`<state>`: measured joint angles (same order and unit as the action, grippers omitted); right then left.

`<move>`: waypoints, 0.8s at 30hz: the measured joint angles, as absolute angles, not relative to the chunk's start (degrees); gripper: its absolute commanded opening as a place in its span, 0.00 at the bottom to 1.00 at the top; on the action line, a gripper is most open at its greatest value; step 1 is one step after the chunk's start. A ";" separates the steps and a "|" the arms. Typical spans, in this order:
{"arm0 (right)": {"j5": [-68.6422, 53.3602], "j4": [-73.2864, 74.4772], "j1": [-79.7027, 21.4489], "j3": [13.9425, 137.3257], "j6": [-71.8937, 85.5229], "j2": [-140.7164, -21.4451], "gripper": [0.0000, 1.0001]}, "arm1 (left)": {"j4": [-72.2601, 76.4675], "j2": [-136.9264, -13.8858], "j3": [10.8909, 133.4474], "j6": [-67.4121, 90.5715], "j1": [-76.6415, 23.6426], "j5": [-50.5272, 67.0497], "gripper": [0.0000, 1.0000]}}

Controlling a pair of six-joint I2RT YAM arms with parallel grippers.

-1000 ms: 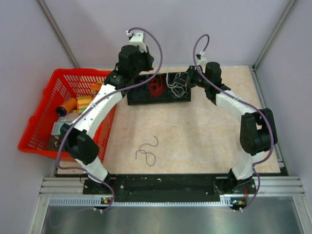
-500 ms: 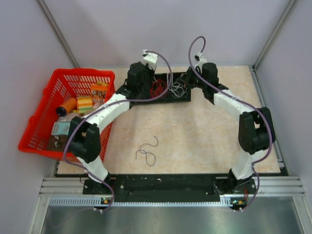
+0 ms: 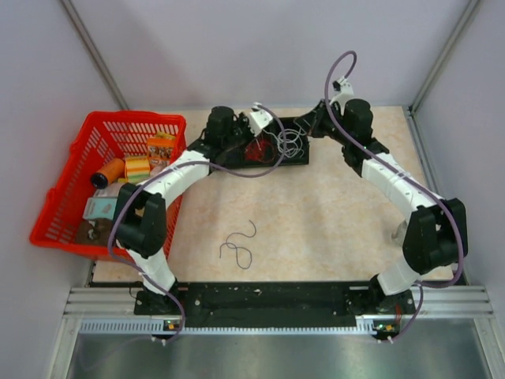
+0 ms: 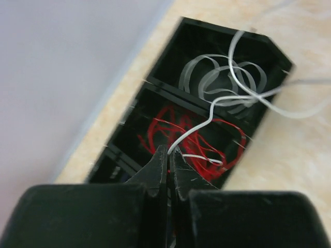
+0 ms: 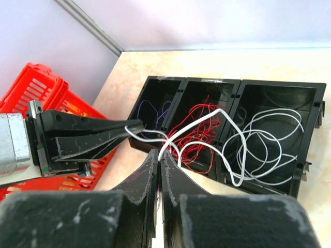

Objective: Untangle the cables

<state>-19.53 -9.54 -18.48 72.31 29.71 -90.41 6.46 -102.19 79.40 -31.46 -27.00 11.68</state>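
right wrist view: left jaws and right jaws both pinched shut on white cables (image 5: 182, 129), holding strands slack above the black tray (image 5: 279, 83) and its red cables (image 5: 199, 139), probably to separate them.

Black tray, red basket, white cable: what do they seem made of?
Black tray: probably moulded plastic, slight sheen on thin dividers. Red basket: plastic, glossy open lattice walls. White cable: seemingly plastic-coated wire, smooth, holding springy loops.

Black tray (image 3: 298, 157) partly hidden behind left arm (image 3: 181, 170), white cables (image 4: 199, 58) blurred, possibly looped
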 measured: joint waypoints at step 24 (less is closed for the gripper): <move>-18.74 -10.98 -17.45 65.95 31.86 -75.70 0.00 | 0.12 -82.52 88.60 -22.17 -32.14 -1.98 0.00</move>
<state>-18.74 -10.98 -17.45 65.95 31.86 -75.70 0.12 -82.52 88.60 -22.17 -32.14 -1.98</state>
